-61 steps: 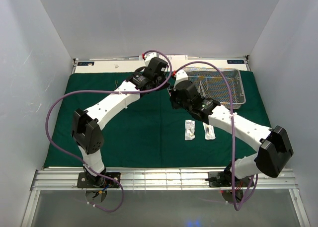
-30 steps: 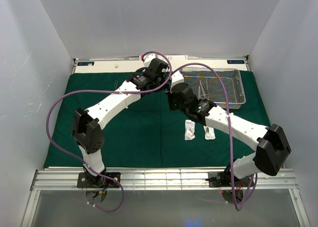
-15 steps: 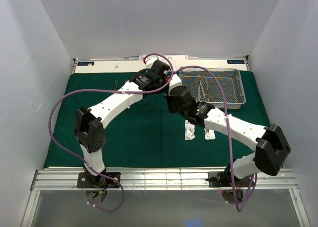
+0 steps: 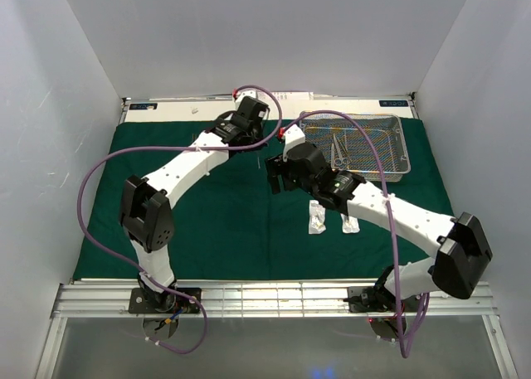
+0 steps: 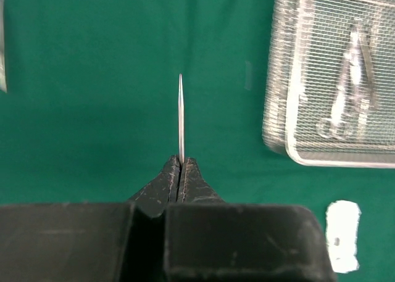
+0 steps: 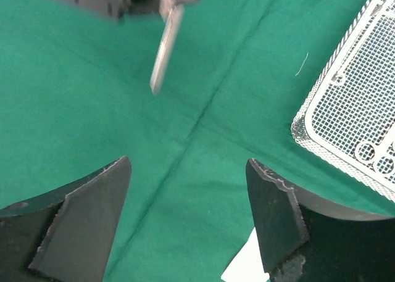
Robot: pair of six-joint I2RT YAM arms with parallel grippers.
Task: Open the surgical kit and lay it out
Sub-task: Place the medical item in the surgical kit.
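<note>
Your left tool (image 5: 181,166) is pinched tight on a slim metal instrument (image 5: 181,112). It sticks straight out from the tips above the green drape (image 4: 216,221), left of the wire-mesh tray (image 5: 278,72). Your right tool (image 6: 187,165) stands wide apart over the drape, near that instrument. The drape lies spread on the tabletop (image 4: 207,111). The tray sits at its far right with scissors (image 5: 349,87) inside, and two clear packets (image 4: 317,217) lie nearer.

The left wrist view cuts the mesh tray (image 5: 276,78) at top and right. The thin metal piece (image 5: 181,118) in the left tool (image 5: 181,163) shows edge-on; its kind is unclear.
</note>
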